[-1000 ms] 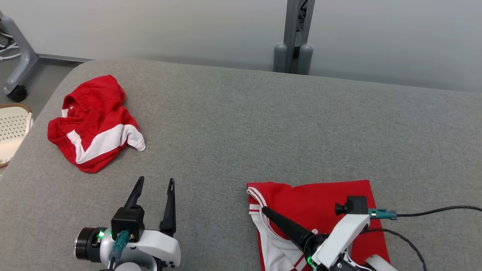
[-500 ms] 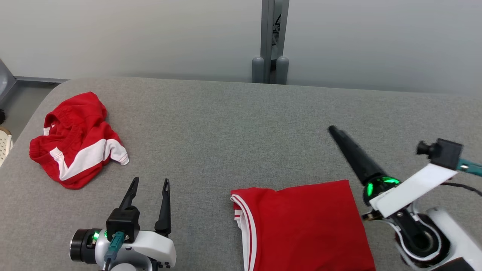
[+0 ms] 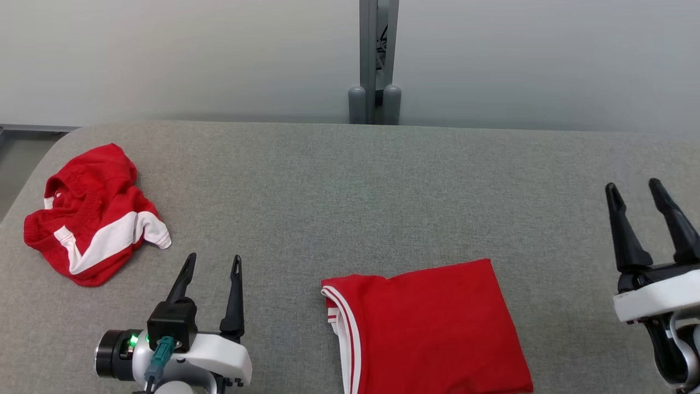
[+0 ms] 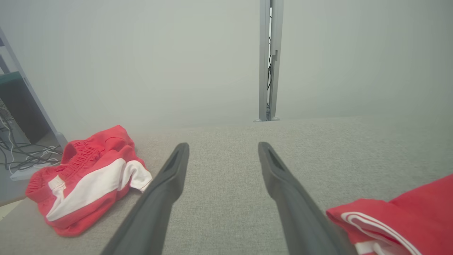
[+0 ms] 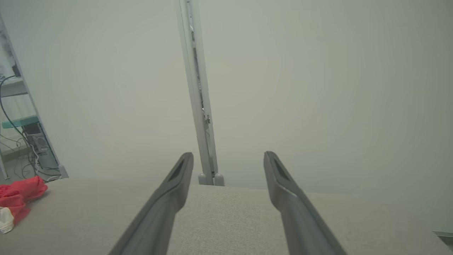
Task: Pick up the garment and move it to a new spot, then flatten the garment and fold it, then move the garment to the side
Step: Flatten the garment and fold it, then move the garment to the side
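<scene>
Left tool and right tool both stand spread wide and empty, apart from any cloth. The folded red garment lies flat on the grey worktop between them. Crumpled red-and-white shorts lie far left.

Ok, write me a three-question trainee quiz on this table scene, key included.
1. True or false: the crumpled red-and-white shorts lie apart from the left tool.
2. Where does the folded red shirt with white-striped trim lie on the grey fabric table? A: against the far edge. B: between the two tools. C: on the shorts.
3. Fill in: the jaws of the left tool and the right tool stand ____.
Key: 1 true; 2 B; 3 open.
</scene>
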Available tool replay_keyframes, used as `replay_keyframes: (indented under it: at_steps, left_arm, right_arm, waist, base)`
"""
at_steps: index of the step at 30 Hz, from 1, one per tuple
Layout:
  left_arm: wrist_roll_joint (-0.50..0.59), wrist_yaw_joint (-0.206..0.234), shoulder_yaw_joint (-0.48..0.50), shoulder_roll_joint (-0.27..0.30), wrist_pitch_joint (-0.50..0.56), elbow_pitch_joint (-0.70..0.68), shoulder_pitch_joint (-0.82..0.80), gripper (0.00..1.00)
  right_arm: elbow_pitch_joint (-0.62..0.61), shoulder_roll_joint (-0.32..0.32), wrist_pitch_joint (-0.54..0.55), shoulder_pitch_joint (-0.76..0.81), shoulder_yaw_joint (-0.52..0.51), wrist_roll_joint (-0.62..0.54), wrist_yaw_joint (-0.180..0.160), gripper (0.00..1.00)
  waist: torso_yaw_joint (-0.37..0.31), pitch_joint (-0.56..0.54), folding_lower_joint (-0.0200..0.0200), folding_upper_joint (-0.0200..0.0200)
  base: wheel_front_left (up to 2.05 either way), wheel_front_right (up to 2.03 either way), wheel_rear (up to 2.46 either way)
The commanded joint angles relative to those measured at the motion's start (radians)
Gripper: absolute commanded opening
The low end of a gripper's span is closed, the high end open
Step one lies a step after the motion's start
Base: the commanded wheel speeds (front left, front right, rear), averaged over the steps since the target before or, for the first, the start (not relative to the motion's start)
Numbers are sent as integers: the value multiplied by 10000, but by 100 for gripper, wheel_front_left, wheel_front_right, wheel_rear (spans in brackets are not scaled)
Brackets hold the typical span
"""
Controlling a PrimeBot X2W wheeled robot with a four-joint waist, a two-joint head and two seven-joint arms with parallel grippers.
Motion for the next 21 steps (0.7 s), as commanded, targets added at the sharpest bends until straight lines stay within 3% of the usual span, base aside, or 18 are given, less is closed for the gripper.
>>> replay_keyframes:
  at_steps: [1, 9, 15, 21]
  left_arm:
    - [25, 44, 55, 35, -32, -81, -3, 100]
    - [-151, 182, 49, 35, -32, -491, 217, 100]
    - [-384, 167, 33, 36, -32, -701, 436, 100]
    - [-316, 34, 87, 36, -32, -1029, 662, 100]
  right_arm:
    - [-96, 197, -95, 205, -311, -433, 23, 100]
    - [-1114, 1746, -92, 1792, -1624, -2840, 16, 100]
    - [-1058, 2363, -92, 2298, -1759, -3196, 14, 100]
    - [-872, 2536, -93, 2456, -1849, -3338, 14, 100]
  waist:
    - [-23, 10, 0, -1]
    - [-175, -14, 0, -1]
    - [-257, -87, 0, -1]
    - [-269, -125, 0, -1]
  base:
    - [0, 0, 0]
    - [0, 0, 0]
    - [0, 0, 0]
    - [0, 0, 0]
